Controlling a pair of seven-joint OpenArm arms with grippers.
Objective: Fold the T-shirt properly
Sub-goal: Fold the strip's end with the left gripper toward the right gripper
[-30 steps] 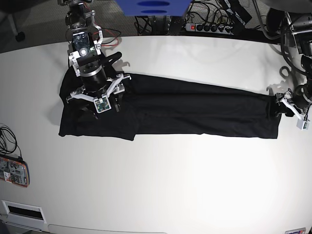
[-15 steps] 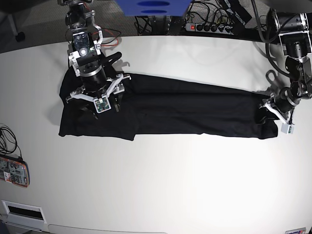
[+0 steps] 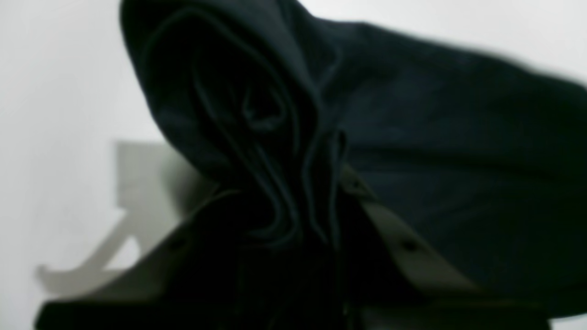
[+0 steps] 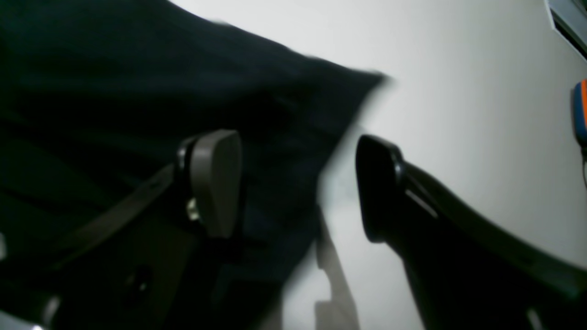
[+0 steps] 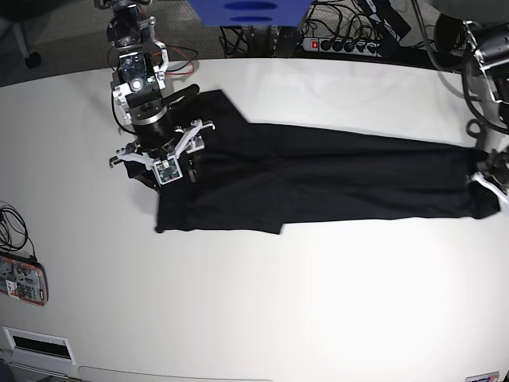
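The black T-shirt (image 5: 318, 179) lies as a long narrow band across the white table (image 5: 262, 302). My left gripper (image 5: 487, 181) is at its right end, shut on it. In the left wrist view, bunched folds of the T-shirt (image 3: 412, 137) are pinched in the left gripper (image 3: 293, 220). My right gripper (image 5: 163, 155) hovers at the shirt's upper left corner and is open. In the right wrist view, one finger (image 4: 215, 183) of the right gripper (image 4: 298, 183) is over the T-shirt (image 4: 183, 82) and the other is over bare table.
An orange device (image 5: 22, 280) with cables lies at the table's left edge, also seen as the orange device (image 4: 580, 110) in the right wrist view. A white box (image 5: 36, 344) sits at the front left. A power strip (image 5: 342, 44) and cables lie behind the table.
The left gripper has closed on the shirt's right end and pulled it right. The whole shirt slid right, its left end drawn in under the right gripper, which stayed nearly in place.
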